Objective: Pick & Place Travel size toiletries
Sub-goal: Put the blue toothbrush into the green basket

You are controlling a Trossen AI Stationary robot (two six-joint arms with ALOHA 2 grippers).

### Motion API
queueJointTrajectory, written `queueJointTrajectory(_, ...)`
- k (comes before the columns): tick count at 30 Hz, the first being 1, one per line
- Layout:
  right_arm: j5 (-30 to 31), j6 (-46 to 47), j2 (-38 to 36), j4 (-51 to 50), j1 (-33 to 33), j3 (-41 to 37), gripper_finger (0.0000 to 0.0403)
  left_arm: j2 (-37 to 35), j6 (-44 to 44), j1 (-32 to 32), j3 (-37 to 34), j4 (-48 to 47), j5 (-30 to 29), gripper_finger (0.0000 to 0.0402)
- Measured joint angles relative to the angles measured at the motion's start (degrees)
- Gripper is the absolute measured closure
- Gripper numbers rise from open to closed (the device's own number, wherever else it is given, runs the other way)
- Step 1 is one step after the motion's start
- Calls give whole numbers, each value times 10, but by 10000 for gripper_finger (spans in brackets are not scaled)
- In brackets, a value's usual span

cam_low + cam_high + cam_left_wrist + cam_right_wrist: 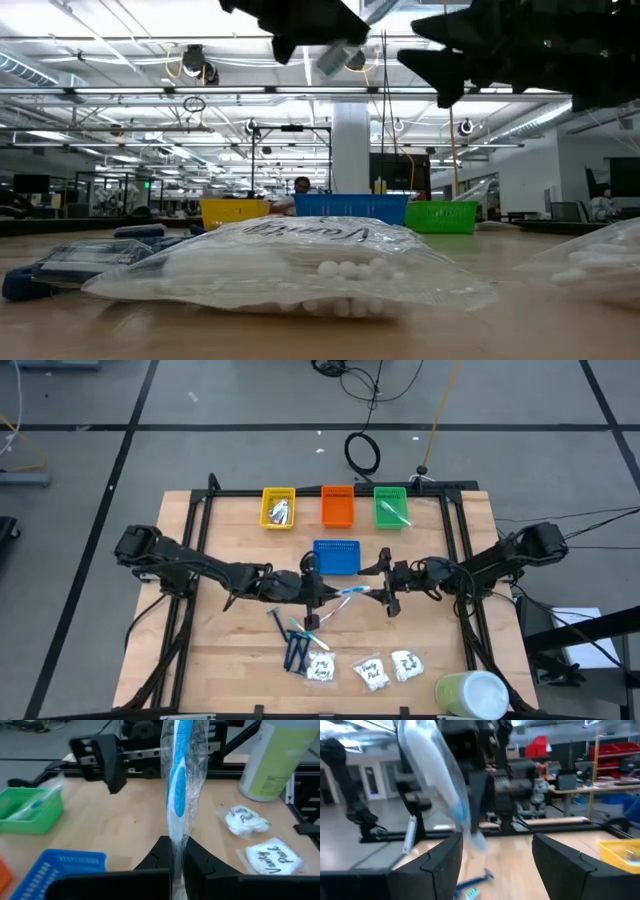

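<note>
Left gripper (177, 851) jaws clamp wrapped toothbrush (179, 780); right gripper (384, 580) wide; wooden table (230, 650), open workshop.

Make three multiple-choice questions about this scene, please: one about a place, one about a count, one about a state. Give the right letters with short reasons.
1. Where does the blue tray stand?
A. In line with the other three trays
B. Nearer the table's middle, in front of the orange tray
C. Beside the pale green cylinder

2. How many white sachets lie on the table near the cylinder?
A. One
B. Three
C. Five

3. What is the state of the left gripper?
A. Shut on the wrapped toothbrush
B. Open and empty
C. Shut on a dark blue razor

Answers:
1. B: the high view shows it alone, set forward of the row of three.
2. B: the high view shows three side by side.
3. A: in the left wrist view its fingers pinch the wrapper, while the right gripper stands open close by.
</note>
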Motion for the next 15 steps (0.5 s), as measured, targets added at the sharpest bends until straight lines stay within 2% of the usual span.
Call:
queueJointTrajectory(3,-22,2,19,14,3,20,176,18,-3,7,0,16,20,398)
queueJointTrajectory(7,-22,-7,43,14,15,45,176,33,-7,9,0,32,35,395)
queueJointTrajectory(15,-24,-30,59,14,19,55,196,35,-1,9,0,30,35,396)
